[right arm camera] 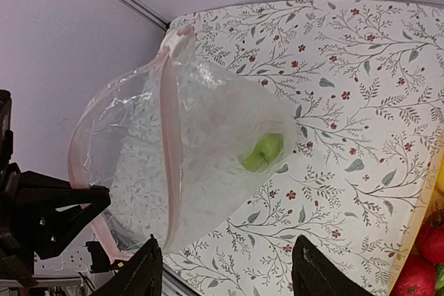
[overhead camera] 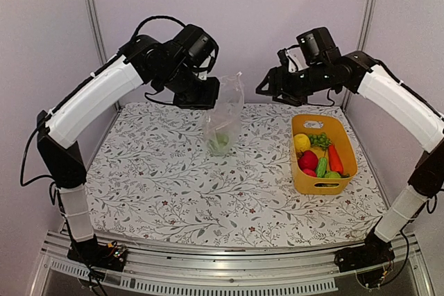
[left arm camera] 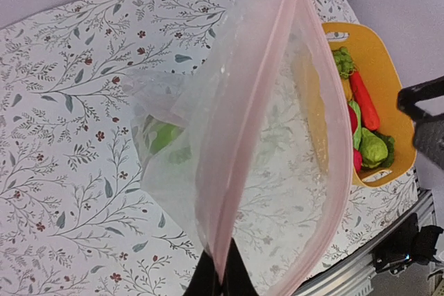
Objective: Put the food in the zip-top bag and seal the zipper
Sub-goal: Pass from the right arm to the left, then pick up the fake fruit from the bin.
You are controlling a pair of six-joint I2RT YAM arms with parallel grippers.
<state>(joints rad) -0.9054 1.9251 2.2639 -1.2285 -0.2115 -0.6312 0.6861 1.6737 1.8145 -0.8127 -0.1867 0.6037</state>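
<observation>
The left tool (left arm camera: pixel 220 276) clenches the zip-top bag (left arm camera: pixel 277 171) at its mouth edge, hanging it upright for loading; the right tool (right arm camera: pixel 229 258) is released, empty.

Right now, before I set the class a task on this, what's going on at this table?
The left gripper is shut on the mouth edge of the zip-top bag, holding it upright. One green toy piece lies inside. The right gripper hangs open and empty beside the bag. The rest of the food sits in the orange-yellow basket, and the bag's mouth is unsealed.
</observation>
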